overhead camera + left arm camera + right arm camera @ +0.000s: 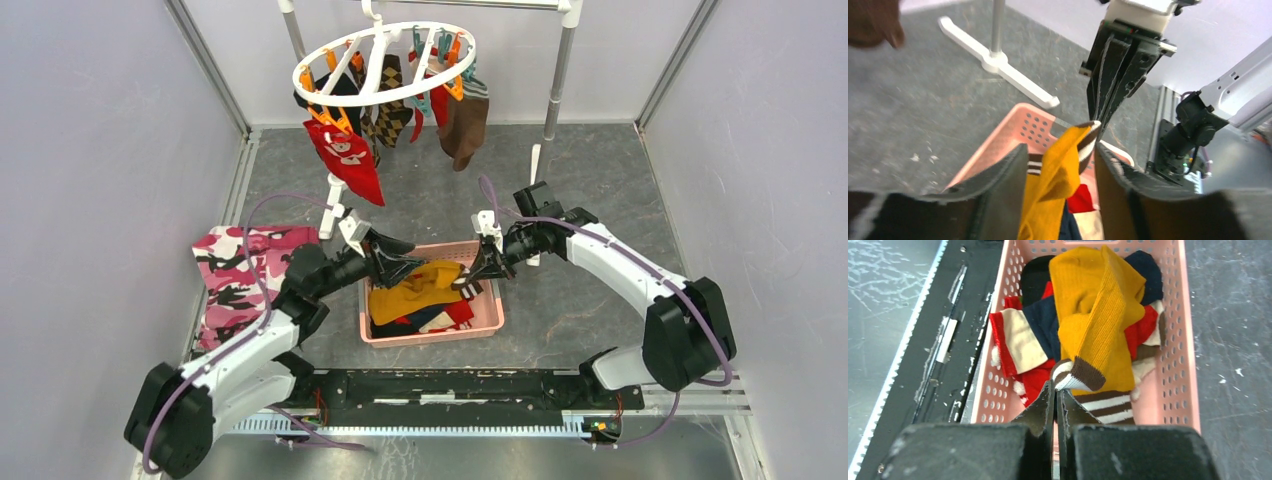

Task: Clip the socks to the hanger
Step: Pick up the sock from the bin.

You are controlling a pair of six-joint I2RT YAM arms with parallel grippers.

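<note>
left arm (pixel 240 350) and right arm (pixel 630 265) reach in from the near edge and meet over the pink basket (pixel 495 305) mid desk (pixel 590 160). right jaws are closed on the brown-and-white striped cuff (pixel 1078 377) of a mustard sock (pixel 430 280), pinched right at the tips. left jaws stand apart, and the same sock lies below and beyond them, touching neither pad; no clamp on it from that side. the sock runs from the right jaws down into the basket, its lower end draped on the pile. the rest of the pile (pixel 1023 335) sits in the basket: red, cream, navy and black pieces, plus another brown-striped cuff toward the right end. pink-white-black camo cloth (pixel 235 275) lies flat on the desk left of the basket, beside the left arm. farther back, the white foot (pixel 330 210) of the metal rack stands just behind the left wrist. the round white hanger (pixel 384 62) hangs from the rack bar at the far end, tilted, with socks already clipped on: a red one (pixel 350 160) lowest at the left, argyle (pixel 392 115) in the middle, brown (pixel 465 125) at the right. orange clips (pixel 330 115) are visible along the ring; teal ones are mixed in.
</note>
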